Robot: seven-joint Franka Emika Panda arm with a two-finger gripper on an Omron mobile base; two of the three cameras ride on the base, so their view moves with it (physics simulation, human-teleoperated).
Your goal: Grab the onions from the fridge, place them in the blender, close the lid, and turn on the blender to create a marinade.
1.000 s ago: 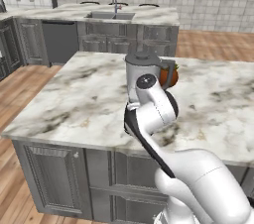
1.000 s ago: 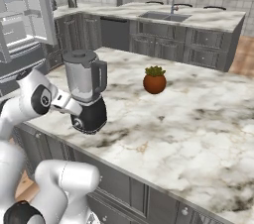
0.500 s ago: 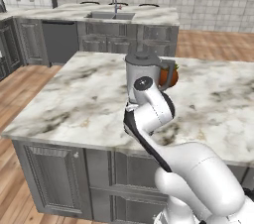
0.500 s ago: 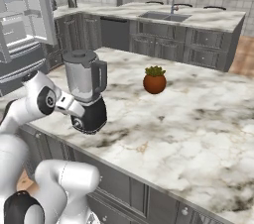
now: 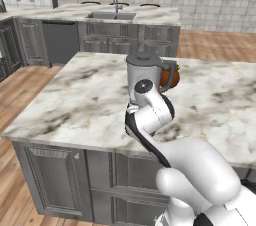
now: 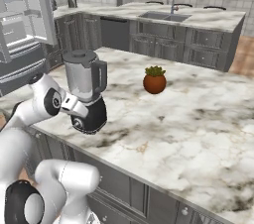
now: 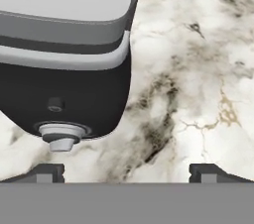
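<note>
While the blender (image 7: 64, 94) stands near the counter (image 6: 198, 134) edge, the gripper (image 7: 126, 171) gapes wide.

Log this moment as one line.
gripper: open, empty | target: dial on blender | lid: on jug

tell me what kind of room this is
A home kitchen, rendered: a marble island counter carrying a blender, a sink with a faucet on the far counter, and an open fridge at left.
</note>
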